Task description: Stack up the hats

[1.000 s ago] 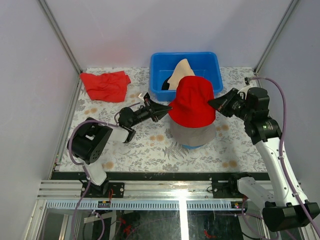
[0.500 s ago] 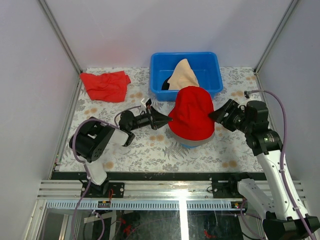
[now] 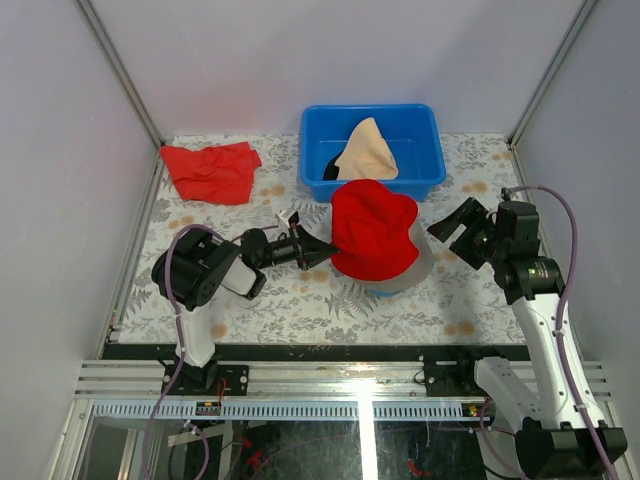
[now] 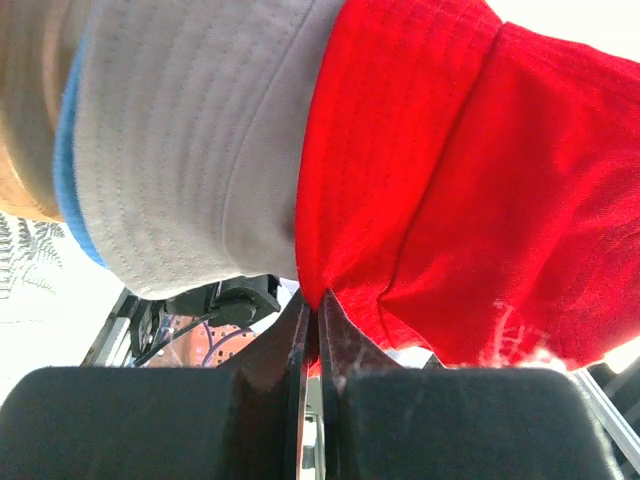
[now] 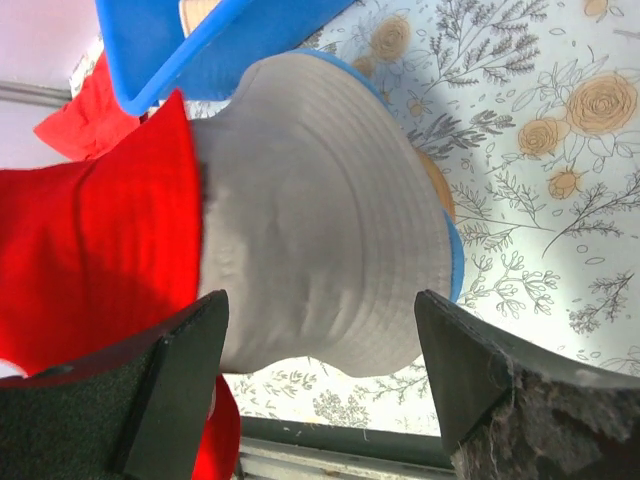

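Pinching the red hat (image 3: 375,230) by its brim, the left fingers (image 3: 328,250) are clamped on the fabric at the hat's left side. The red hat sits crumpled atop the grey hat (image 5: 320,220), which covers the blue hat (image 5: 453,255), all piled mid-surface (image 3: 300,300). The right fingers (image 3: 446,225) are spread wide just right of the pile, holding nothing. The peach hat (image 3: 365,150) lies in the blue bin (image 3: 425,178) behind, and a red cloth (image 3: 210,170) lies at far left.
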You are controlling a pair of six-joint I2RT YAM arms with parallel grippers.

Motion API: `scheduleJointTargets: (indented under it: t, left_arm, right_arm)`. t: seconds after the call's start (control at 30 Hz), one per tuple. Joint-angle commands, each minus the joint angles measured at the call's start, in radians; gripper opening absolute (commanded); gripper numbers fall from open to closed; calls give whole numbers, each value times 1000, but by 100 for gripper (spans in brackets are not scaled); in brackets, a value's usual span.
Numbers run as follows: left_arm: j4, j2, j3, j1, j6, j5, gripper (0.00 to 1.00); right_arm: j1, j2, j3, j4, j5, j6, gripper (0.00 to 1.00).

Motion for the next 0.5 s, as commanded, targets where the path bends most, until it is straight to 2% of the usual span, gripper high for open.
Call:
scheduleJointTargets:
  t: [0.0, 0.07, 0.17, 0.37, 0.47]
  left_arm:
    - [69, 22, -8, 33, 19, 44, 0]
    - [45, 17, 3, 39, 31, 59, 0]
    - [-21, -1, 30, 40, 66, 80, 0]
    - [-108, -19, 73, 40, 115, 102, 0]
    - [-122, -15, 87, 40, 123, 108, 0]
  right_arm:
    - [-107, -20, -79, 124, -206, 49, 81]
    - [-152, -28, -124, 186, -298, 83, 79]
    - [-155, -31, -173, 310, -388, 162, 76]
    - [-155, 3, -188, 538, -515, 280, 76]
    - [-155, 40, -162, 570, -530, 292, 76]
